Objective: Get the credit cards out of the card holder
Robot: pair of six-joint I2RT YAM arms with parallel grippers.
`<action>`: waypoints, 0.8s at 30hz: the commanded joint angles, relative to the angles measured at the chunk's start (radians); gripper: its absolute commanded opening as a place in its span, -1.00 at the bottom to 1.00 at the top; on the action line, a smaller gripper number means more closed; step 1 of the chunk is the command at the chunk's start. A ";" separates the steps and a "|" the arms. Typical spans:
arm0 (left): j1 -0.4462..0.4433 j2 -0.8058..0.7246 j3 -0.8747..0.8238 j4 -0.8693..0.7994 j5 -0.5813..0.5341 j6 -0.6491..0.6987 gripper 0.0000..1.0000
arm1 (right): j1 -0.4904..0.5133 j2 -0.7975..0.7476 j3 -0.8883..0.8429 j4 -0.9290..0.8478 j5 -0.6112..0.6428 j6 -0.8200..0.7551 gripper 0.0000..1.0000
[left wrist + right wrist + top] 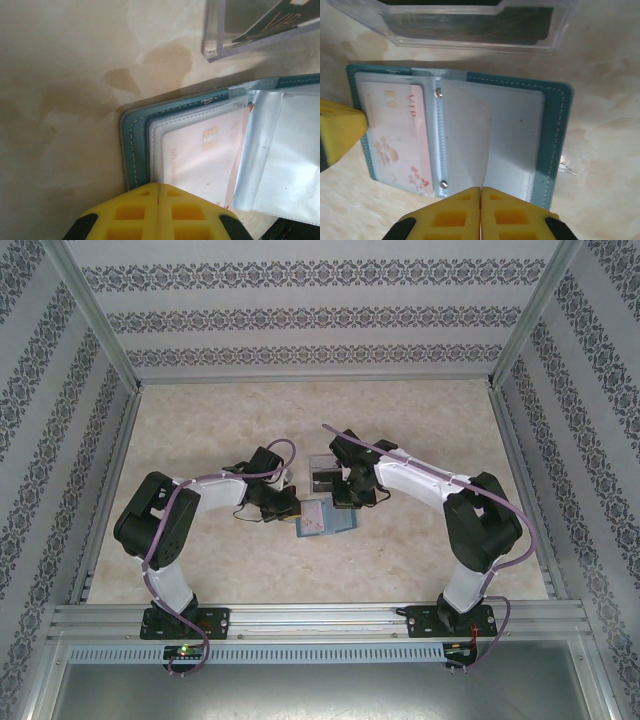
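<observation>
While the teal card holder (325, 520) is laid open at mid-table, flat between both arms, its left edge appears to be pinned by the left gripper (158, 189), whose yellow pads are clenched tight w/ nothing seen between them. One pale pink credit card (395, 135), marked VIP & fitted w/ a chip, is seen tucked in a clear sleeve on the holder's left half, so the job is judged unfinished. The sleeves (490, 145) on the right half look empty, as far as can be told. Just beyond the holder's far edge a clear box (470, 25) is set, and dark card-like pieces are glimpsed inside it. These are prob. cards taken out of the holder, though that cannot be confirmed. The right gripper (480, 192) is placed at the holder edge facing away from the box, pads nearly shut; whether a sleeve leaf is pinched there cannot be told. Left to do, by est.: the pink card is to be drawn from its sleeve and set down apart from the holder, and any leaves hidden beneath are to be checked.
</observation>
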 commanded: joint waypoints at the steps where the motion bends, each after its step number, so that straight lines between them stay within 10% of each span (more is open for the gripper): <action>1: -0.012 0.034 0.002 -0.013 -0.009 0.001 -1.00 | -0.013 0.003 -0.020 -0.014 0.033 -0.029 -0.80; 24: -0.014 0.033 0.023 -0.020 0.010 0.006 -1.00 | -0.019 0.029 -0.026 -0.060 0.140 -0.077 -0.48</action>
